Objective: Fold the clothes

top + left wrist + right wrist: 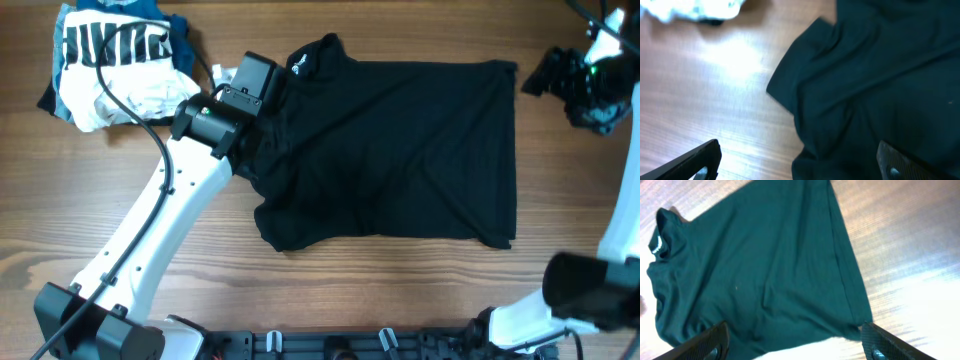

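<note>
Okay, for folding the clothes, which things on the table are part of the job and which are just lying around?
Part of the job:
- black shirt, spread out, slightly rumpled

Just lying about:
- white and blue garment bundle, bunched up

Robotics lab, wood-grain table (400, 290), 2 white arms (150, 230) (cabled)

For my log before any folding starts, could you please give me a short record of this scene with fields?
garment: black shirt spread mostly flat on the wooden table, wrinkled, not yet folded
collar: toward the overhead view's left
left arm: left gripper over the shirt's sleeve edge, fingers open, holding nothing
right arm: right gripper off the shirt, past its hem, fingers open, holding nothing
other items: bundle of white and blue garments, apart from the shirt
</note>
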Robot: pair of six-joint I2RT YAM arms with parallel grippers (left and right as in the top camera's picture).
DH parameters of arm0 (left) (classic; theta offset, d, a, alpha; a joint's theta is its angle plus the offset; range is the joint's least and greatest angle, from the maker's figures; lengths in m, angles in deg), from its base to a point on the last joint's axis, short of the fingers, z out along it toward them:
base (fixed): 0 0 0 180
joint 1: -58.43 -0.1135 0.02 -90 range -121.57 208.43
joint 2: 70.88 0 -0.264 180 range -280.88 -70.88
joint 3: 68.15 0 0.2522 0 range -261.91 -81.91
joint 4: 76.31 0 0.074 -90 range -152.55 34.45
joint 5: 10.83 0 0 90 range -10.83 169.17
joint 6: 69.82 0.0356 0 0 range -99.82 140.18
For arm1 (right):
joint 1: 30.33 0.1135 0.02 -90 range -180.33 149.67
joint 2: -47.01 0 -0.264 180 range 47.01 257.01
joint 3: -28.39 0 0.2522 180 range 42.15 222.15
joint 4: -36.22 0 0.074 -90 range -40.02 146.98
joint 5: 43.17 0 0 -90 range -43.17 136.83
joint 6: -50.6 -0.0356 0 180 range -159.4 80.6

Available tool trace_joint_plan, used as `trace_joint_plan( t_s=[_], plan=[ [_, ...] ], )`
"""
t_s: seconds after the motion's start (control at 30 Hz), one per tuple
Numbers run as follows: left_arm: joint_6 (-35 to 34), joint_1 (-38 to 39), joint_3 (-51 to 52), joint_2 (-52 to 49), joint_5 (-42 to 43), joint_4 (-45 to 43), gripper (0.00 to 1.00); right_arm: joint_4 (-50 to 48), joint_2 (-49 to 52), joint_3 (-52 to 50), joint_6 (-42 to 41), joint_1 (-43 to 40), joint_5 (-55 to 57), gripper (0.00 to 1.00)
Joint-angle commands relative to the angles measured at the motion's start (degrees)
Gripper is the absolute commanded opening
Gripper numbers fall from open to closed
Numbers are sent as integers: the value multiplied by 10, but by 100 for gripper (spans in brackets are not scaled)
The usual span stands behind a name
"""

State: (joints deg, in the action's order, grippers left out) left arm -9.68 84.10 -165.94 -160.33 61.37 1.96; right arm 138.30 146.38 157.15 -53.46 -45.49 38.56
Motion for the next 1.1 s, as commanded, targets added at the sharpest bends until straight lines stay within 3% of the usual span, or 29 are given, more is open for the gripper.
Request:
trace_joint_plan(
  t_s=[0.0, 0.1, 0.23, 0.27, 0.4, 0.67, 0.87, 0.93, 0.97, 1.07],
  plan=[
    [-71, 1, 49, 3, 41, 15, 100, -13, -66, -76, -14, 16, 19, 86],
    [-70, 1, 112, 2, 90, -29, 99, -52, -100, -159, -14, 30, 19, 88],
    [-71, 1, 212, 2, 125, -103, 90, -116, -110, -249, -12, 43, -14, 89],
    [-76, 1, 238, 2, 132, -114, 84, -140, -110, -275, -10, 45, -25, 89],
    [-136, 7, 285, 2, 137, -135, 80, -191, -109, -322, -10, 45, -54, 90],
    [-142, 55, 380, 2, 142, -278, 48, -225, -109, -329, -10, 45, -55, 90],
    [-143, 58, 398, 2, 141, -288, 35, -234, -109, -329, -11, 45, -55, 90],
    [-144, 57, 398, 2, 141, -289, 9, -236, -109, -329, -11, 45, -55, 90],
    [-143, 57, 398, 2, 141, -291, 4, -237, -109, -329, -11, 45, -55, 90],
    [-138, 55, 381, 5, 129, -320, 4, -240, -109, -329, -10, 45, -55, 90]
  ],
)
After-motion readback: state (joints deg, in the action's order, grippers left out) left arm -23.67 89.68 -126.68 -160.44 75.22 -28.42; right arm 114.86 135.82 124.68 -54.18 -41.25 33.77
